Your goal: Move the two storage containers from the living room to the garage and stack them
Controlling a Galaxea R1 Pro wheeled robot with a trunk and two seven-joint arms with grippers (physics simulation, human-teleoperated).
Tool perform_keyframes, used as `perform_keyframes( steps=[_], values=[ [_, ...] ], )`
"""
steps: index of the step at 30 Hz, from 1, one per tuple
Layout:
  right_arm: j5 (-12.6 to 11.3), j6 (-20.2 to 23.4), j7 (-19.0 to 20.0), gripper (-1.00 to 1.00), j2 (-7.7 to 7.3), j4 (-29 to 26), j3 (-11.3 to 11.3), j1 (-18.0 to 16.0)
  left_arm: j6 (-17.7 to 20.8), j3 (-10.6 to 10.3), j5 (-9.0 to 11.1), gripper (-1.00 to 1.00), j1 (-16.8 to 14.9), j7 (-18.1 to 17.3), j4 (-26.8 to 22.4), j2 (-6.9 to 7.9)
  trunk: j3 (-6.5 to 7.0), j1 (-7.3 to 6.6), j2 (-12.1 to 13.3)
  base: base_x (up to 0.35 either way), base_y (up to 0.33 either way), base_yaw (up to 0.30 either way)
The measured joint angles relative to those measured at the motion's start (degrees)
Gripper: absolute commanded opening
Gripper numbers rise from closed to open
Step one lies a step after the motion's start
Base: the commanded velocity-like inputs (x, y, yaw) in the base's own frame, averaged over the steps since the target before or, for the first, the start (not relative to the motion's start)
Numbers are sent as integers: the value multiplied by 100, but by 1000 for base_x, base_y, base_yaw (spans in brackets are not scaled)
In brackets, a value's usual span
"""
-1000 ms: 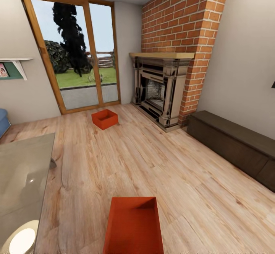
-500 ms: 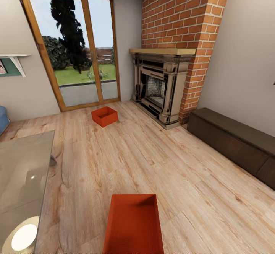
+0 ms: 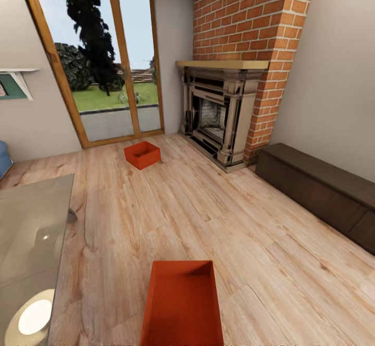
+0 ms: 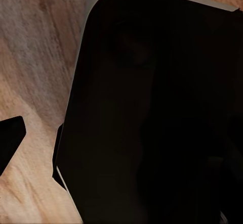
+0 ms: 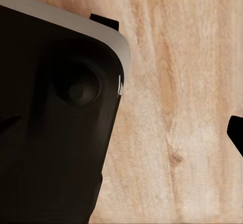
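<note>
View tilted downward; near red-orange bin [image 3: 182, 304], lidless, far bin [image 3: 141, 154] alike

Storage containers, red-orange, open-topped: two, one near [image 3: 182, 304] and one far [image 3: 142, 154], both on the wood plank floor [image 3: 208, 221]. Brick fireplace [image 3: 221, 119]: one. Glazed door [image 3: 99, 64], wood-framed: one, of two panes. Dark low cabinet [image 3: 317, 189]: one. Glass-topped desk [image 3: 31, 242]: one. Wall shelf [image 3: 18, 77]: one. Round lamp [image 3: 34, 317]: one.

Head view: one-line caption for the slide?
Two red-orange storage containers, near and far, sit on the living room wood floor between glass table and brick fireplace.
</note>
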Motion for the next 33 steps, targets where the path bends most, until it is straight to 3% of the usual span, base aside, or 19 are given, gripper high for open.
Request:
perform_keyframes(
  steps=[9,33],
  values=[
    [-9,317,-1,100,4,3,-15,0,0,-3,0,100,0,0,0,0,-84,0,0,0,0,0],
    [12,283,-3,100,-6,-2,-17,0,0,-3,0,100,0,0,0,0,-307,0,0,0,0,0]
  ],
)
